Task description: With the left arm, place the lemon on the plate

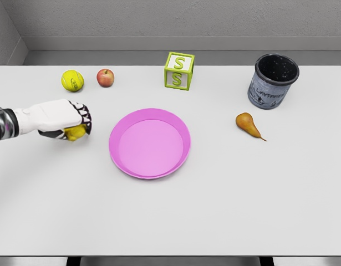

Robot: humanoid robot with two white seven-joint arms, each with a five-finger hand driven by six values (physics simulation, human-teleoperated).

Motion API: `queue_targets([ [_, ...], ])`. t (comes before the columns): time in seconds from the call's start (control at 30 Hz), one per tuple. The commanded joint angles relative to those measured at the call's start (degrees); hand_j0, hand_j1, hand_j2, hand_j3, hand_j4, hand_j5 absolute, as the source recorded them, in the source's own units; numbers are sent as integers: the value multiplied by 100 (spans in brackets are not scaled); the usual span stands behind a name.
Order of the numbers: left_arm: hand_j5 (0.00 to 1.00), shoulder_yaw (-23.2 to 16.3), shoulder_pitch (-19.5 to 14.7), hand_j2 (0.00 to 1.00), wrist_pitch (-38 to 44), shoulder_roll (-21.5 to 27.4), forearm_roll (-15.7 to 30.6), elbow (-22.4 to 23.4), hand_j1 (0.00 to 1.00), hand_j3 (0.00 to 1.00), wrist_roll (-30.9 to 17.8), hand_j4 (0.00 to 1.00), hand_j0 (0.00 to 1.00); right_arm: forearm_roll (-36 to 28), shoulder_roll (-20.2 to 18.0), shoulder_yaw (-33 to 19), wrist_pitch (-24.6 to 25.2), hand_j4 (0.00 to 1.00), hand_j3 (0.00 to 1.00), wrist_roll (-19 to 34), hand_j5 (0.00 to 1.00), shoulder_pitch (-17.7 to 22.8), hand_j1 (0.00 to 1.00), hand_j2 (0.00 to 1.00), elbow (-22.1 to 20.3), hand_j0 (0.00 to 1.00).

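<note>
A yellow lemon lies on the white table at the left, mostly covered by my left hand, whose fingers are curled over it from above. Only the lemon's lower edge shows beneath the fingers. The pink plate lies flat near the table's middle, a short way to the right of the hand, with nothing on it. My left arm comes in from the left edge. The right arm is out of view.
A yellow tennis ball and a red apple sit behind the hand. A green letter block stands behind the plate. A dark mug and a pear are at the right.
</note>
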Motion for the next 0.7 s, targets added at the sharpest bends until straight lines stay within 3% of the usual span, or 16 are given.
queue_targets([
  [0.0, 51, -18, 0, 51, 14, -27, 268, -170, 51, 51, 5, 51, 51, -3, 0, 0, 0, 100, 100, 1, 100, 0, 100, 100, 2, 100],
  [0.17, 51, -194, 0, 51, 14, -361, 453, -618, 51, 51, 5, 51, 51, -3, 0, 0, 0, 100, 100, 1, 100, 0, 100, 100, 2, 100],
  [0.53, 50, -536, -211, 50, 14, -1099, 462, -663, 50, 50, 5, 50, 50, -3, 0, 0, 0, 100, 100, 1, 100, 0, 100, 100, 2, 100],
  [0.67, 51, -580, -229, 51, 14, -1161, 426, -663, 51, 51, 5, 51, 51, 5, 0, 0, 0, 100, 100, 1, 100, 0, 100, 100, 2, 100],
])
